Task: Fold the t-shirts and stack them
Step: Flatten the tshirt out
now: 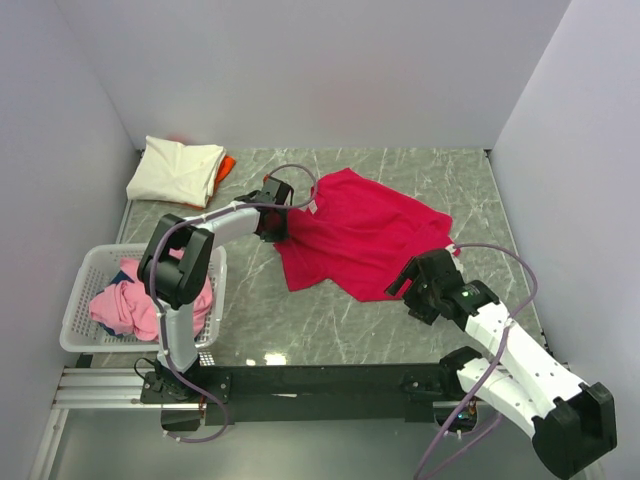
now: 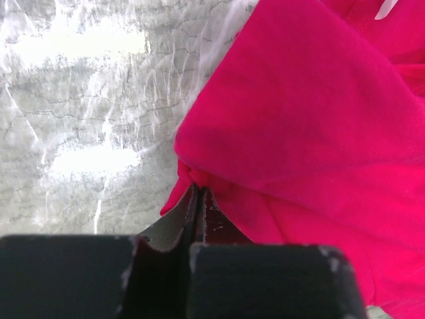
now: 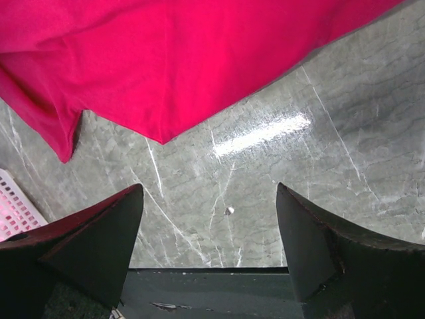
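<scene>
The crimson red t-shirt [image 1: 360,235] lies spread and rumpled on the marble table. My left gripper [image 1: 276,222] is shut on a fold at the shirt's left edge; the left wrist view shows the closed fingers [image 2: 198,193] pinching red cloth [image 2: 312,133]. My right gripper [image 1: 403,283] is open and empty at the shirt's near right hem; in the right wrist view it [image 3: 209,193] hovers over bare table just short of a hem corner [image 3: 166,60]. A folded cream-white t-shirt [image 1: 175,170] lies at the back left on an orange one [image 1: 226,165]. Light pink t-shirts [image 1: 130,300] fill the basket.
The white lattice basket [image 1: 80,300] stands at the left near edge, and its corner shows in the right wrist view [image 3: 13,203]. The black rail [image 1: 320,382] runs along the table's front edge. Walls close in the left, back and right.
</scene>
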Tool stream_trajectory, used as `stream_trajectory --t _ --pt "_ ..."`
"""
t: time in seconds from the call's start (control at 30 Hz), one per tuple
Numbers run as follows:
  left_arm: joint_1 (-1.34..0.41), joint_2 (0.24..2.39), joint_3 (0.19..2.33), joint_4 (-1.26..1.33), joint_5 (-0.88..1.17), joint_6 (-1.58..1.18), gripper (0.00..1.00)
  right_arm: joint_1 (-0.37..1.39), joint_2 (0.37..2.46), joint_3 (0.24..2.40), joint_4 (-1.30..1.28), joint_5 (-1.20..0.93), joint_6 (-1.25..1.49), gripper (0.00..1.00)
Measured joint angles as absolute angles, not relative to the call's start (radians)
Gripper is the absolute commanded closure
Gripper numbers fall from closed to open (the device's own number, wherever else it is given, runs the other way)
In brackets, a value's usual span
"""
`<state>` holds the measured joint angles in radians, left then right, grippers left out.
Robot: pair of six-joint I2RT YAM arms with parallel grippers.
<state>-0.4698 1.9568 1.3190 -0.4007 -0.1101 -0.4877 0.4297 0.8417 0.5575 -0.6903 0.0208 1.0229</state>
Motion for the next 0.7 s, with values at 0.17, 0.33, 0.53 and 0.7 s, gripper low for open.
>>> stream_trajectory --t 0.17,0.33,0.53,0.7 --pt "-0.469 1.898 1.257 -0.4 -0.123 -0.49 0.99 0.43 0.855 0.558 -0.686 0.014 1.019 0.14" --pt "-0.468 1.663 1.087 -0.441 -0.147 -0.518 0.94 0.43 0.861 0.558 -0.677 0.009 1.013 0.14" --pt "-0.468 1.4 0.924 -0.461 -0.127 -0.566 0.88 0.437 0.894 0.558 -0.655 0.005 1.003 0.15" --pt "-0.468 1.372 0.786 -0.49 -0.067 -0.595 0.72 0.448 0.942 0.571 -0.645 -0.009 0.99 0.15"
